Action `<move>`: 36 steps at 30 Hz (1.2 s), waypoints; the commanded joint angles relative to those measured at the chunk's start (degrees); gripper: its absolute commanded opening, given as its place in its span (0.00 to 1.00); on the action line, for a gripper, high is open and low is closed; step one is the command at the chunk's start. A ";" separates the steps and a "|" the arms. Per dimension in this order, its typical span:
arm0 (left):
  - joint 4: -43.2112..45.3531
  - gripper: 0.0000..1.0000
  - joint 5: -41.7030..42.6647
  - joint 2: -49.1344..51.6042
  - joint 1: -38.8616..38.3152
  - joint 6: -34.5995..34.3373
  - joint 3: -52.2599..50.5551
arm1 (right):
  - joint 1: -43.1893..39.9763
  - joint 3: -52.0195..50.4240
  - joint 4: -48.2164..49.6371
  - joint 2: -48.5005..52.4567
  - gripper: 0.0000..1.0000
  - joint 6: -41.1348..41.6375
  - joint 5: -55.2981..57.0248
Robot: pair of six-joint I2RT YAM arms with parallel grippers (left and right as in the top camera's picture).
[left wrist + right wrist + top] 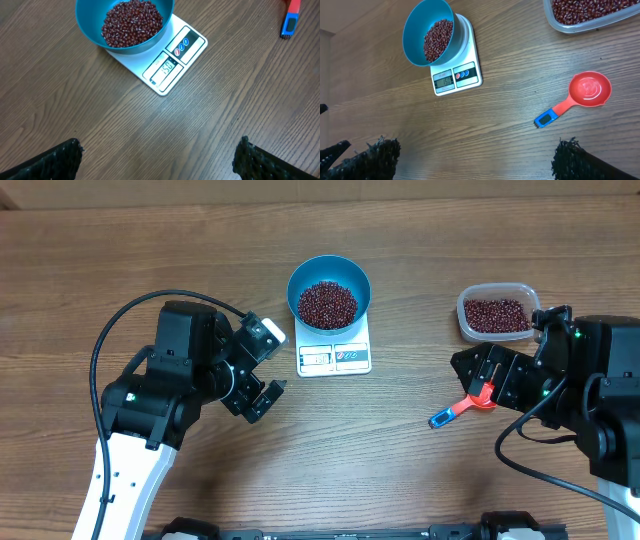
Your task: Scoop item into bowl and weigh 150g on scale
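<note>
Since the bowl (415, 30) of beans (328, 303) is sitting on the scale (335, 358) for weighing, the left end effector (160, 144) and right end effector (477, 147) are hovering released and empty, with the scoop (585, 92) lying on the surface (400, 450).

Teal blue bowl (298, 288): round, smooth-sided, upright, seated on rear part of scale (335, 357), overhanging its back edge. Partly filled with small dark red-brown beans (328, 303): loose heap of tiny oval grains covering the bottom, blue wall bare above them all round. Scale: flat, white, rectangular, lying level on bench (200, 260), toward middle rear. Front strip clear of bowl: display at left showing digits, too small to read surely; red and blue marked panels at right.
</note>
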 commanded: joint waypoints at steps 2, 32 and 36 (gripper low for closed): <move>0.00 1.00 0.00 0.24 0.24 -0.59 1.27 | 0.42 0.72 0.15 -1.79 1.00 -0.61 1.57; 0.00 1.00 0.00 0.24 0.24 -0.61 1.27 | 2.16 -32.65 31.87 -26.56 1.00 -0.50 8.68; 0.00 1.00 0.00 0.24 0.24 -0.61 1.27 | 2.16 -37.70 37.48 -30.29 1.00 -0.55 8.70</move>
